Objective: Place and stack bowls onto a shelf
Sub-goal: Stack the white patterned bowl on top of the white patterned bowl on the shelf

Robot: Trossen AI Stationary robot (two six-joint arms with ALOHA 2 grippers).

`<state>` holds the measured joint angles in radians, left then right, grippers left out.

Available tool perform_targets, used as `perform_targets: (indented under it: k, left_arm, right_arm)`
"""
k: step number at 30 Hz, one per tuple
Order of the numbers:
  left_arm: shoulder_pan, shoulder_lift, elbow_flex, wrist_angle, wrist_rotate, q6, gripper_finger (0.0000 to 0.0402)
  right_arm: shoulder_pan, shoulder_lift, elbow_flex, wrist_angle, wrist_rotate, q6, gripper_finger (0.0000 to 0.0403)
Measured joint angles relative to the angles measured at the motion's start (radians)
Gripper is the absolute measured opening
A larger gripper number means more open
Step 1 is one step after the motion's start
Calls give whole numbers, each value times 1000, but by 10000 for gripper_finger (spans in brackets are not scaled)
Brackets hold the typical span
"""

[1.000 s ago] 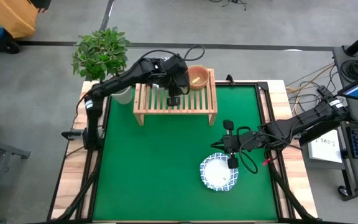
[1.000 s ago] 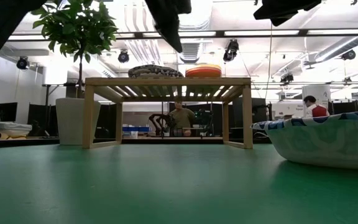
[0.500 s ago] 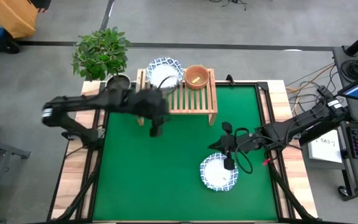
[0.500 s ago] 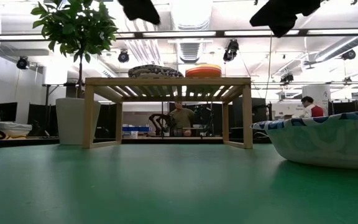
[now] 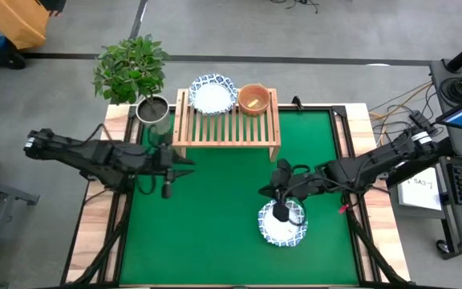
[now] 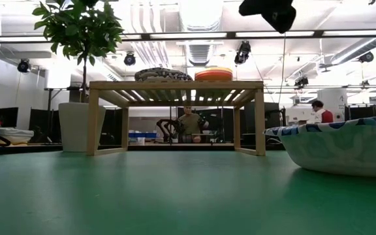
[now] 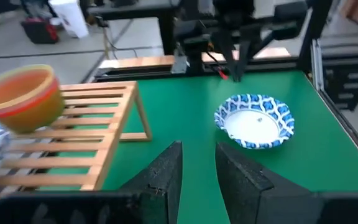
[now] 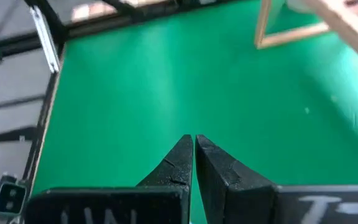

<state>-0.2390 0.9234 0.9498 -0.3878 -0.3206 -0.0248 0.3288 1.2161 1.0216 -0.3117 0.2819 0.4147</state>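
On the shelf (image 5: 226, 122) sit one patterned bowl (image 5: 212, 94) and one orange bowl (image 5: 253, 98), both empty; another patterned bowl (image 5: 282, 223) lies on the table (image 5: 215, 209) under the right gripper (image 5: 280, 213), whose fingers are together. The left gripper (image 5: 167, 189) has its fingers slightly apart.

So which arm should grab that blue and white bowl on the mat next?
Right. The right gripper hangs over the bowl, fingers shut; the left gripper is across the mat.

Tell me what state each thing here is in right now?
Patterned bowl: on the shelf, upright.
Orange bowl: on the shelf beside it, upright.
Second patterned bowl: on the green mat, empty.
Left gripper: slightly open, empty.
Right gripper: shut, empty, over the second patterned bowl.
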Motion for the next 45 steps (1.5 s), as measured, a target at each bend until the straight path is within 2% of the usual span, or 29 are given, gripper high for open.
perform_targets:
  k: [4,7,11,17,20,26,29,33,45]
  left_arm:
    - [-18,-103,-57,5,-55,-26,79]
    - [-18,-172,-79,9,-58,-37,79]
    - [-20,-251,-107,21,-59,-41,79]
    - [-19,-324,-148,63,-59,-39,79]
    - [-19,-346,-174,75,-59,-38,79]
    - [-19,-366,-201,99,-59,-37,79]
    - [-19,-365,-200,99,-59,-35,79]
    - [-19,-366,-200,98,-59,-22,79]
    - [-19,-364,-202,94,-59,-22,79]
  right_arm:
    - [-1,84,144,-261,-6,49,9]
    - [-3,145,242,-450,-37,101,9]
    - [-10,202,326,-577,-130,139,9]
    - [-11,227,343,-588,-255,155,11]
    - [-11,226,324,-589,-281,168,25]
    - [-12,232,270,-590,-267,142,94]
    - [-11,253,245,-593,-209,40,130]
    - [-17,305,211,-590,-203,-72,157]
    - [-68,495,200,-573,-214,-252,134]
